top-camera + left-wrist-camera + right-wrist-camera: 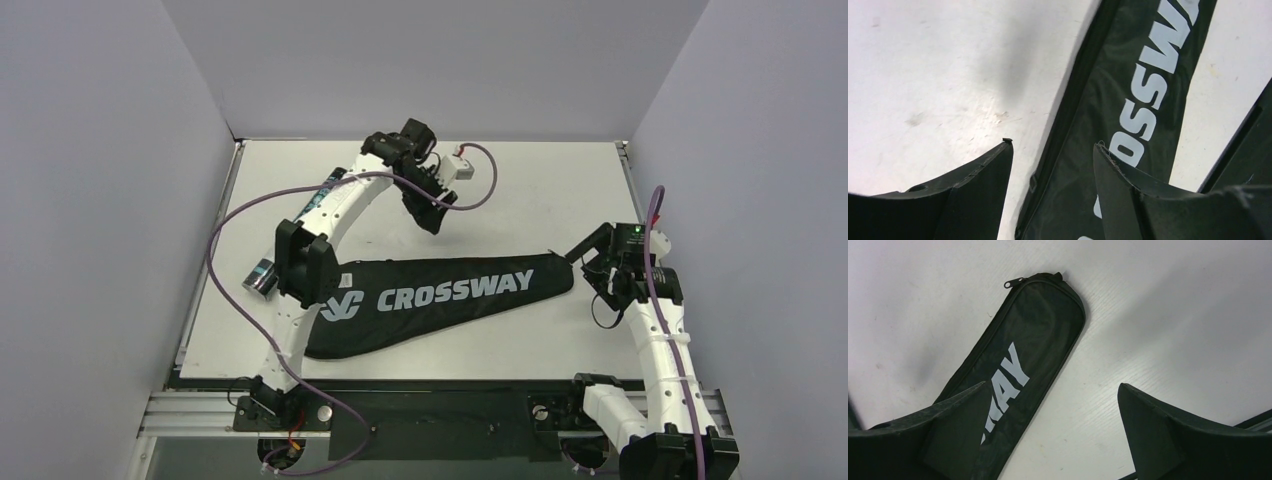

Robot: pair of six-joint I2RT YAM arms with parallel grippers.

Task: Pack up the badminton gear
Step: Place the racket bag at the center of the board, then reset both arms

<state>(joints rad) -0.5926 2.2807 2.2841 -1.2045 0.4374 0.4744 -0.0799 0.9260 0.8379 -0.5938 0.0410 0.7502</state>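
At the left edge of the white table [540, 190], both ends of a teal-printed tube [262, 277] are showing. Only its middle is lying hidden under the left arm, and whether it is touching the bag cannot be told. The black CROSSWAY bag [450, 300] is lying flat across the middle, with its wide end partly covered by that arm. What it is holding cannot be made out.

The left gripper [432, 222] is hanging above the bag's far edge. Its fingers [983, 175] are standing apart with nothing between them, and in its wrist view the lettering is being cut off.

The right gripper [590, 268] is hovering by the bag's narrow end, spread wide and gripping nothing. The zipper pull [1013, 283] is sitting at that tip.
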